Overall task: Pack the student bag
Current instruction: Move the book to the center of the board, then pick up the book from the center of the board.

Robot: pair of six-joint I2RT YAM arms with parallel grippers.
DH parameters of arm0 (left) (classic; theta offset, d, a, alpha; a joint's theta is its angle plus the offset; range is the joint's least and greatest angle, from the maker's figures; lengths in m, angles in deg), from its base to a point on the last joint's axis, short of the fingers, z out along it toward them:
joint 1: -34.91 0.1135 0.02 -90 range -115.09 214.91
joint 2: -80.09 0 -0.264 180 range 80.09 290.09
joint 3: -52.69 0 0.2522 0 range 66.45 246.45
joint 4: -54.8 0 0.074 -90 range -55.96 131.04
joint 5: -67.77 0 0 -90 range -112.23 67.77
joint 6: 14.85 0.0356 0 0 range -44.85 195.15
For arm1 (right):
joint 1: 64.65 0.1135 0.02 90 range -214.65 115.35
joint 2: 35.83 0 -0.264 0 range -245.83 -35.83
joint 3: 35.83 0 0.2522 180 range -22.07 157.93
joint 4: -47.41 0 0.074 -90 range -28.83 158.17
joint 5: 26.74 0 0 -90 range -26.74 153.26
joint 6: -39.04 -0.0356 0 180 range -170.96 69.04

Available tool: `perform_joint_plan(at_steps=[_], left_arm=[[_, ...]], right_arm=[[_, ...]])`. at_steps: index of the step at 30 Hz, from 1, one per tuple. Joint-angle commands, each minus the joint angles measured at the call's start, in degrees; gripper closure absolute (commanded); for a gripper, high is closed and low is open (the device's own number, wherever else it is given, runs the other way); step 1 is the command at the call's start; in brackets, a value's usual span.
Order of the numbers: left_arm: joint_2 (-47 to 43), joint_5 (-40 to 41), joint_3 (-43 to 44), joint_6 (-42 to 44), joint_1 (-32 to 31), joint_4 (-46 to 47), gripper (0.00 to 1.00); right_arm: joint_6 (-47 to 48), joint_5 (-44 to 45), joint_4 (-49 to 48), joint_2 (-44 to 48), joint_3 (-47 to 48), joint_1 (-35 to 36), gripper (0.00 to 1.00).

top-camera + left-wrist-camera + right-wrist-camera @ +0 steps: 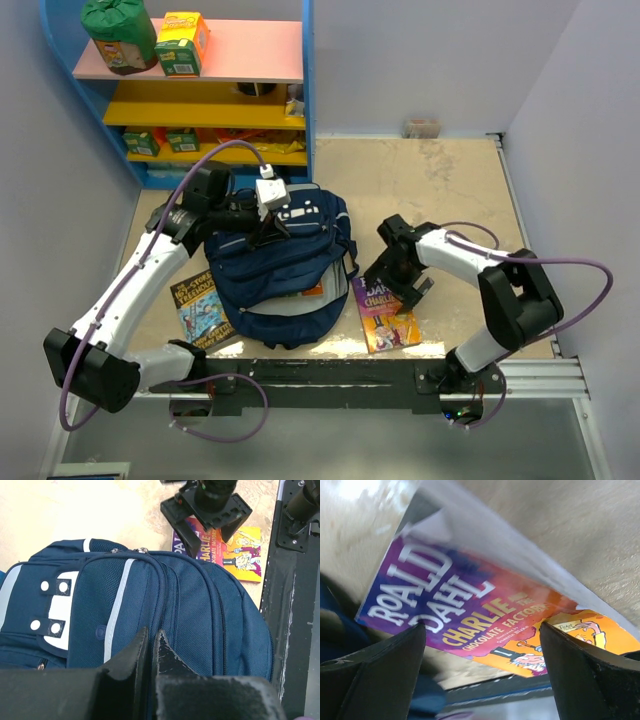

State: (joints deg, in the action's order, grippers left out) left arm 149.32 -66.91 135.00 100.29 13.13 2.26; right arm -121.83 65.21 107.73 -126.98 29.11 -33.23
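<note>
The student bag (285, 265) is a navy backpack with a white patch (62, 607), lying mid-table. Its near side gapes, and an orange book (312, 291) shows inside. My left gripper (268, 228) sits on the bag's upper part. Its jaws (151, 636) are shut on a thin fold of bag fabric by a zip seam. My right gripper (397, 278) hovers open just right of the bag, low over a purple and orange Charlie book (388, 318). In the right wrist view the book (470, 605) lies under the wide-apart fingers (482, 630) and is not gripped.
A blue-covered book (203, 308) lies left of the bag, partly under it. A blue shelf unit (200, 90) with cartons and a green pack stands at the back left. The black mounting rail (380, 378) runs along the near edge. White walls close in both sides.
</note>
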Motion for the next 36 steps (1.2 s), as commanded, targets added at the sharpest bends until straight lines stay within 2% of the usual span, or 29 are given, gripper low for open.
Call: perform_joint_plan(at_steps=[1, 9, 16, 19, 24, 28, 32, 36], left_arm=[[-1.91, 1.53, 0.79, 0.96, 1.3, 4.95, 1.0], [-0.42, 0.83, 1.06, -0.98, 1.3, 6.27, 1.0], [0.11, 1.27, 1.85, -1.77, 1.3, 6.44, 1.0], [0.03, 1.09, 1.85, -2.38, 1.3, 6.53, 1.0], [-0.24, 1.36, 1.76, -2.91, 1.3, 6.88, 1.0], [-0.15, 1.62, 1.85, -3.7, 1.21, 7.41, 1.0], [-0.15, 2.15, 1.85, -3.53, 1.3, 6.97, 1.0], [0.03, 2.5, 2.28, -3.26, 1.3, 6.62, 1.0]], right_arm=[[-0.06, 9.38, -17.21, -2.63, -3.98, -8.46, 0.01], [5.21, 2.36, -23.19, -0.52, -1.17, -14.79, 0.01], [11.98, 1.82, -23.1, 9.75, 1.81, -17.53, 0.01], [18.72, 6.46, -18.63, 12.93, 4.79, -17.71, 0.01], [26.13, 10.7, -9.65, 7.32, 8.67, -19.63, 0.01], [29.47, 7.1, -13.24, 4.84, 5.01, -20.43, 0.02], [28.86, 5.95, -20.36, 5.81, -0.2, -20.61, 0.03], [27.81, 4.03, -22.48, 5.81, -2.92, -20.61, 0.04]])
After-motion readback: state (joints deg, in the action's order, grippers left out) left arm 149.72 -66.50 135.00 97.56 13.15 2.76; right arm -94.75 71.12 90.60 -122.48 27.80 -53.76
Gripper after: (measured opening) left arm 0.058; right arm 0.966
